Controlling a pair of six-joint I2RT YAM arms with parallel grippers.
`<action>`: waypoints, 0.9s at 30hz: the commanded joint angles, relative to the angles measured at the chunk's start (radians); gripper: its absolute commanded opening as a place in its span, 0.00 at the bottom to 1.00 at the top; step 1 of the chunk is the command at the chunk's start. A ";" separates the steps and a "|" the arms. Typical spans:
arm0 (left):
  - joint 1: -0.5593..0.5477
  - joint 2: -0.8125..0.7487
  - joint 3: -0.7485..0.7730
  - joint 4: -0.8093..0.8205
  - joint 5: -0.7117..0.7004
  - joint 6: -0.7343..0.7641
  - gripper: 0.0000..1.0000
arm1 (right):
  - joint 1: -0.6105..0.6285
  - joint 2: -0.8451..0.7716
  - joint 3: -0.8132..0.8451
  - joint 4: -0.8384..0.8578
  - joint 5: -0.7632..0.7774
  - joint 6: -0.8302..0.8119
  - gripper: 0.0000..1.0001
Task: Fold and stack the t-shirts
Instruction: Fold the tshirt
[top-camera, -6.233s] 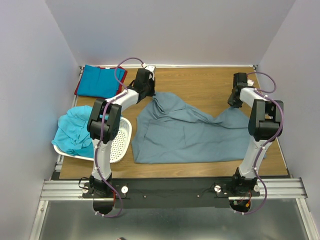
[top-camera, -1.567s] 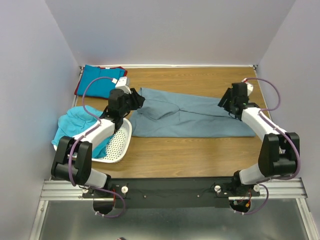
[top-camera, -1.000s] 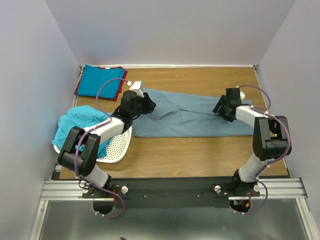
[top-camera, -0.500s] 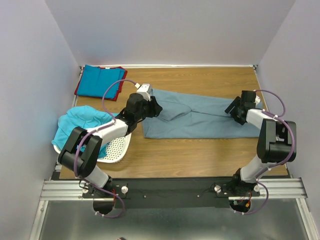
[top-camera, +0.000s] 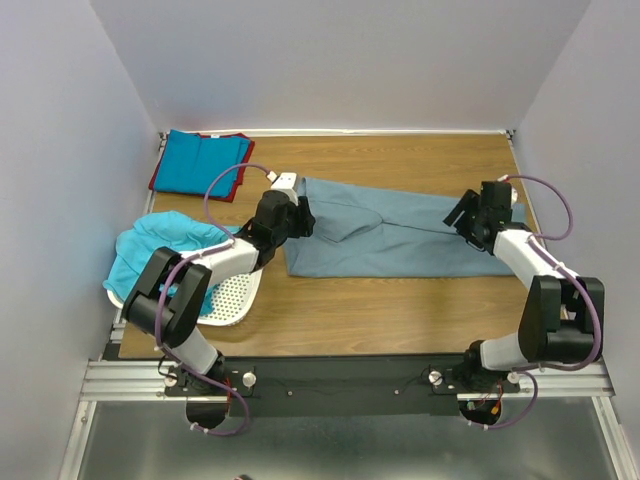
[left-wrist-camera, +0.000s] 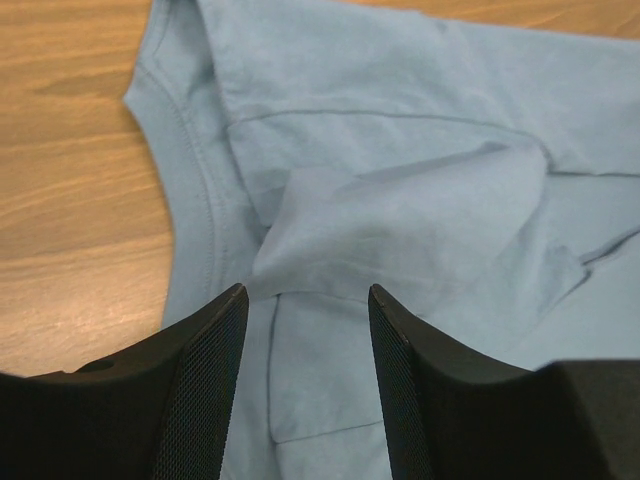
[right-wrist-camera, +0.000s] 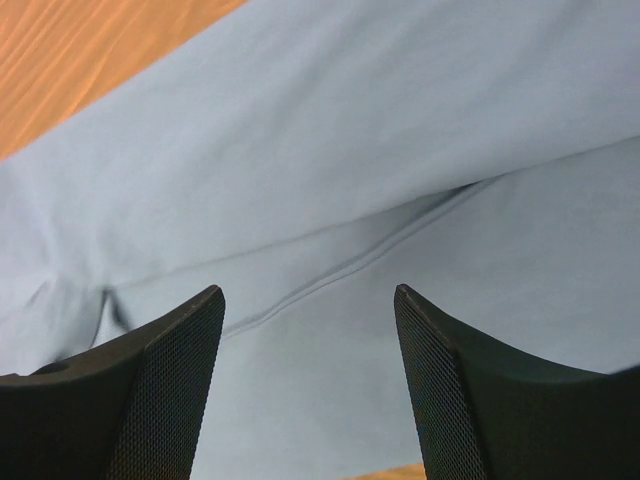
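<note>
The large grey-blue t-shirt (top-camera: 400, 235) lies on the table as a long folded strip, its collar end at the left. My left gripper (top-camera: 304, 218) hovers over that collar end, open, with only cloth (left-wrist-camera: 400, 180) showing below its fingers (left-wrist-camera: 212, 380). My right gripper (top-camera: 459, 212) is over the strip's right part, open and holding nothing, above a seam in the cloth (right-wrist-camera: 350, 150). A bright turquoise t-shirt (top-camera: 150, 255) is bunched in the basket. A bright blue t-shirt (top-camera: 200, 160) lies folded at the back left on a red one (top-camera: 154, 184), of which only an edge shows.
The white perforated basket (top-camera: 240, 290) sits at the table's left edge, close under my left arm. Bare wooden table (top-camera: 400, 310) runs along the front of the strip. Grey walls close in the left, back and right sides.
The spread grey-blue shirt has become a folded strip and slid a little to the right. In the last second my left jaws have widened and the right gripper has moved right.
</note>
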 joint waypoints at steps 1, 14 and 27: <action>0.006 0.047 0.019 -0.032 -0.066 0.026 0.59 | 0.063 -0.016 -0.010 -0.038 -0.036 0.015 0.75; 0.011 0.122 0.055 0.000 -0.090 0.046 0.60 | 0.263 0.036 0.033 -0.038 0.003 0.050 0.75; 0.040 0.190 0.091 0.046 -0.020 0.064 0.49 | 0.376 0.107 0.075 -0.036 0.027 0.076 0.73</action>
